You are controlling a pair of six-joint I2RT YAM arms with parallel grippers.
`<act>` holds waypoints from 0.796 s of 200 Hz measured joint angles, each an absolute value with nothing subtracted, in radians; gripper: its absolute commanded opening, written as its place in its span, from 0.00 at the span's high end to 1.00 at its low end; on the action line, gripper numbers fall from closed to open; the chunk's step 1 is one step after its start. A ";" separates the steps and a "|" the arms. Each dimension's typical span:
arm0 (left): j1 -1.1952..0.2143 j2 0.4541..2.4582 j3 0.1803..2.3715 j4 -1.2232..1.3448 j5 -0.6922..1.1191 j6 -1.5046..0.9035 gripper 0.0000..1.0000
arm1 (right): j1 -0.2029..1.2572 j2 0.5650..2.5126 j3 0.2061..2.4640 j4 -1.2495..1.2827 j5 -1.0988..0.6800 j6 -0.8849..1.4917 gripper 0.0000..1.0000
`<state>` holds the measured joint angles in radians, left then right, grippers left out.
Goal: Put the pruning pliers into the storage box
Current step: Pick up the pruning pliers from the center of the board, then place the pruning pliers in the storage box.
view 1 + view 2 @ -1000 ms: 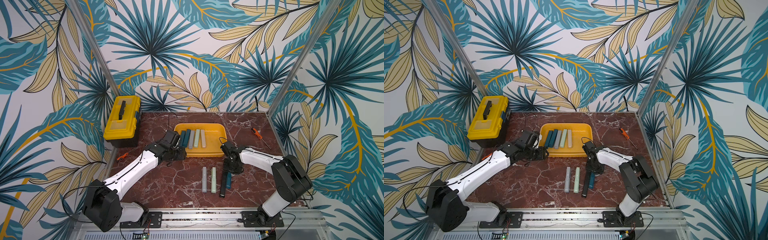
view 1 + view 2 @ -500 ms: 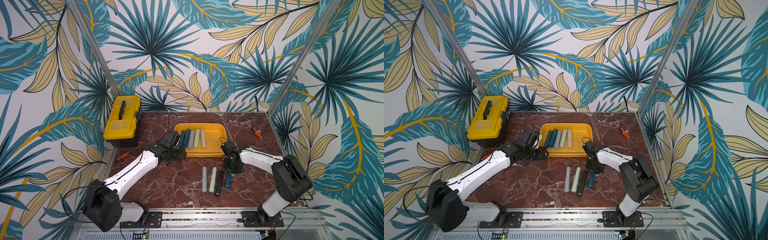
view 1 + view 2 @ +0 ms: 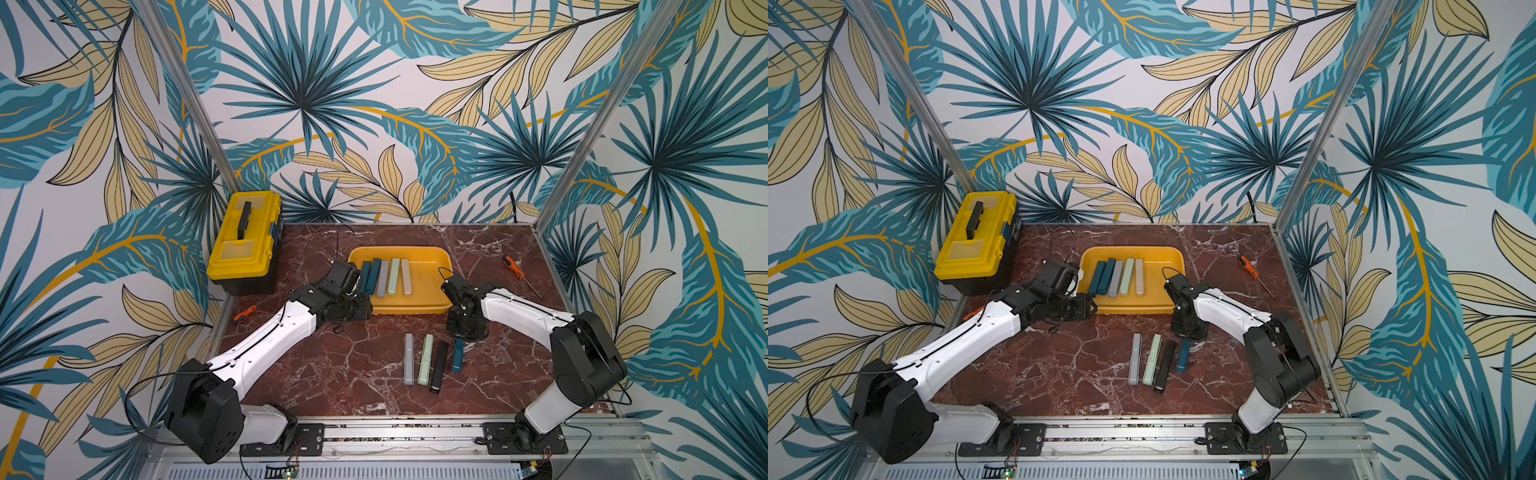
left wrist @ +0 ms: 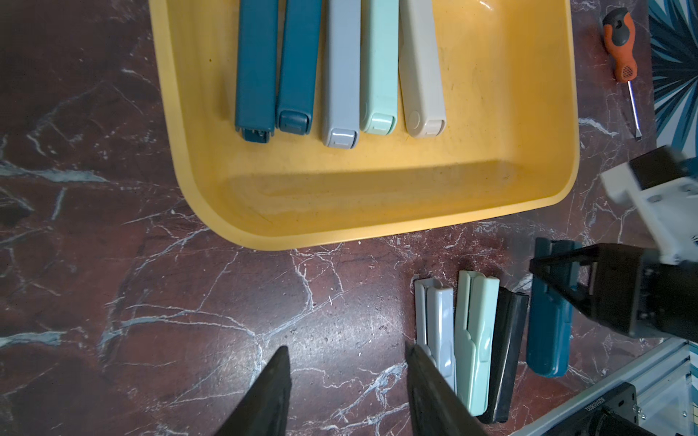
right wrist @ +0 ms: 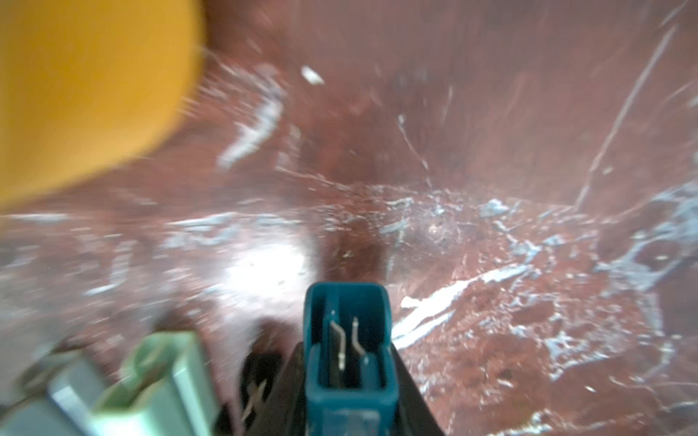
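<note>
Pinched in right claw (image 3: pixel 460 338): far end of dark teal pliers (image 3: pixel 457 357). Spread: left claw (image 4: pixel 347 351), by storage box (image 4: pixel 377 226) near-left corner.

leaf-patterned wallpaper (image 3: pixel 374 83) covers three walls around a dark red marble tabletop (image 3: pixel 332 374) with white veins.

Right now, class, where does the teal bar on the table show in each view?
Both top views: teal bar, rightmost loose bar.
Left wrist: teal bar beside the black bar, under the right gripper.
Right wrist: teal bar end-on between the jaws.
Shared landmark: storage box.
</note>
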<state>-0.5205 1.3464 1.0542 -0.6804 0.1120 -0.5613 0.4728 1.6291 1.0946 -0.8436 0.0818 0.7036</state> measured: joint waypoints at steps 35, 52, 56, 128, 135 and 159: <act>-0.520 1.346 1.054 -0.679 0.112 -0.561 0.49 | 0.473 1.603 1.309 -0.945 0.089 0.631 0.74; -0.520 1.346 1.054 -0.677 0.112 -0.561 0.49 | 0.473 1.612 1.408 -0.988 0.089 0.591 0.74; -0.520 1.346 1.054 -0.676 0.113 -0.561 0.49 | 0.473 1.615 1.428 -0.998 0.089 0.585 0.74; -0.520 1.358 1.056 -0.662 0.117 -0.569 0.49 | 0.442 1.914 1.905 -1.077 0.081 0.411 0.73; -0.520 1.366 1.060 -0.662 0.117 -0.569 0.49 | 0.439 1.956 1.960 -1.077 0.079 0.398 0.73; -0.520 1.380 1.069 -0.657 0.116 -0.571 0.49 | 0.433 2.100 2.128 -1.074 0.064 0.360 0.73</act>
